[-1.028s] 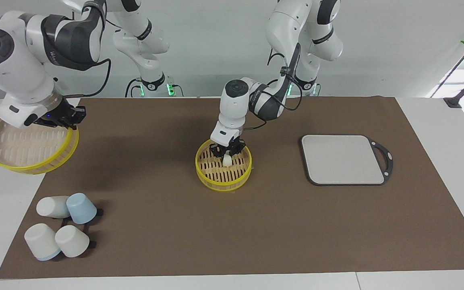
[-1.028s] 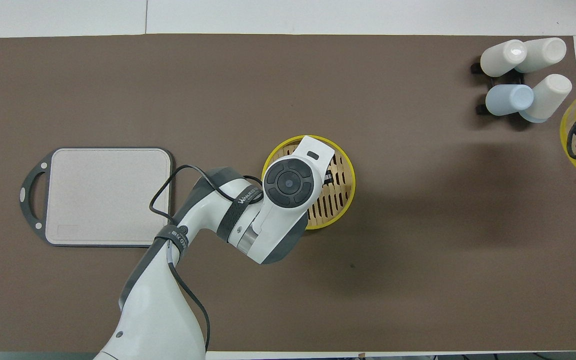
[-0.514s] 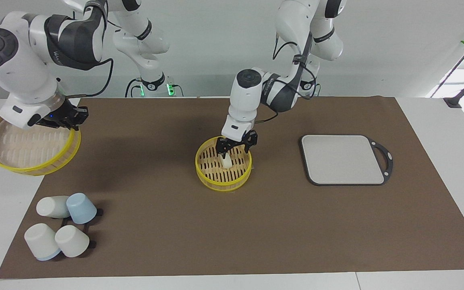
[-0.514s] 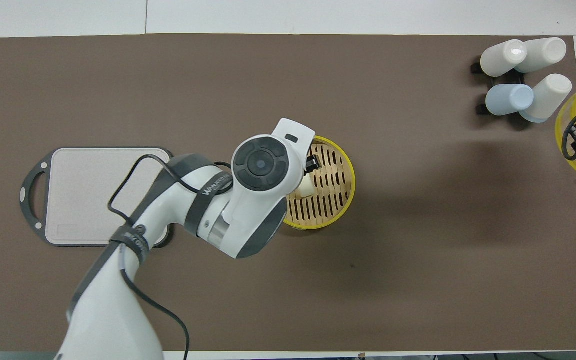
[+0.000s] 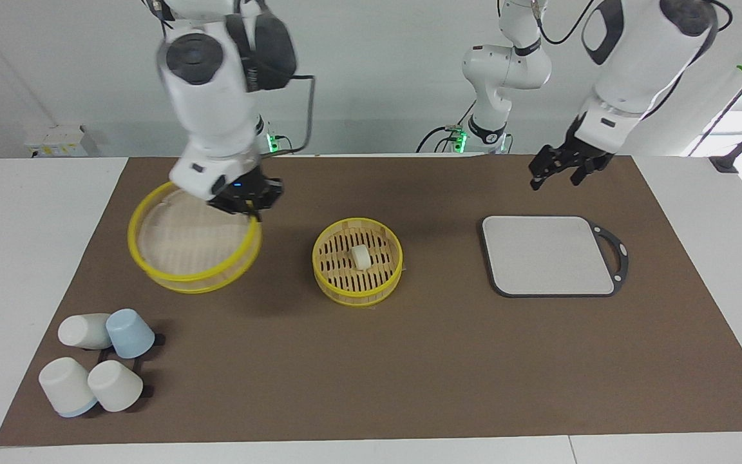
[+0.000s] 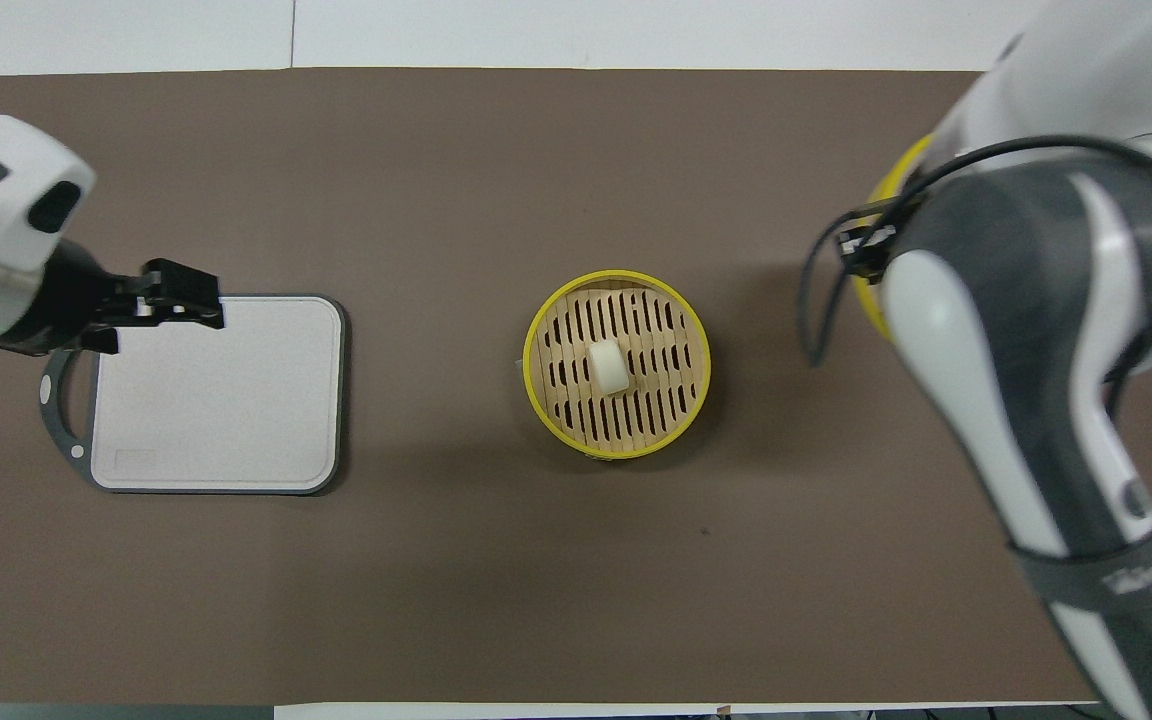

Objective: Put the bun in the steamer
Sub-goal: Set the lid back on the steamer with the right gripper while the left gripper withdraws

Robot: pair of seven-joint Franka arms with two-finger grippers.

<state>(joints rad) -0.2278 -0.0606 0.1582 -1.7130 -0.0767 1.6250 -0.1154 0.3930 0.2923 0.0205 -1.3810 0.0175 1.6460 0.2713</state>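
- The small cream-white cylindrical bun point(image 5: 361, 256) point(image 6: 607, 366) lies on the slatted tan floor of the round yellow-rimmed bamboo steamer basket point(image 5: 323, 272) point(image 6: 536, 330), mid-table, free of both grippers.
- The left gripper point(image 5: 563, 169) point(image 6: 174, 300) hangs empty, fingers apart, over the edge of the grey square board with a black handle point(image 5: 548, 254) point(image 6: 221, 395); the basket sits well apart from it, toward the right arm's end.
- The right gripper point(image 5: 242, 201) is clamped on the rim of the yellow-rimmed pale slatted steamer lid point(image 5: 190, 248), held tilted above the brown mat point(image 5: 409, 361), beside the basket.
- White and blue cups point(image 5: 97, 364) lie below the lid, farther from the robots.
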